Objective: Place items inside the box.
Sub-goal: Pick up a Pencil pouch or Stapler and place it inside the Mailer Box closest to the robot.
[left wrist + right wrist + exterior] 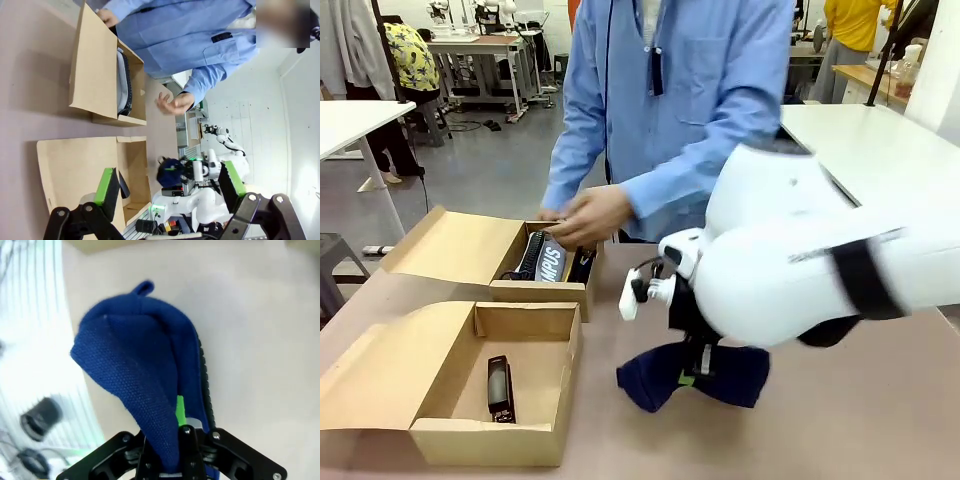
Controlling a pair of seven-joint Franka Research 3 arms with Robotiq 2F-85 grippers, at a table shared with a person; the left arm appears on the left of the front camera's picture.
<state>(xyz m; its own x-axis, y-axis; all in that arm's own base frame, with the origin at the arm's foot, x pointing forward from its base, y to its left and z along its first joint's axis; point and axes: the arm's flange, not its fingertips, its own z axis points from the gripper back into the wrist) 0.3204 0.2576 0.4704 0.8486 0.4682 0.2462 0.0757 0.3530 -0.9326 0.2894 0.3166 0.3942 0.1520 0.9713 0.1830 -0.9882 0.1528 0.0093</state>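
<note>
On a pale brown table (620, 440) in a workshop, the navy pouch (692, 375) hangs bunched in the right gripper (179, 412), whose jaws are clamped tight on its fabric, low over the tabletop to the right of the open cardboard box (535, 322). A black stapler (500, 388) lies inside that box, and behind it a person's hand (588, 215) hovers over a smaller box (540, 292). The left gripper (169, 184) stands spread wide, holding nothing.

The stapler (500, 388) is lying in the near box (485, 442), a second box (540, 293) sitting behind it, the pouch (645, 380) hanging to their right.
</note>
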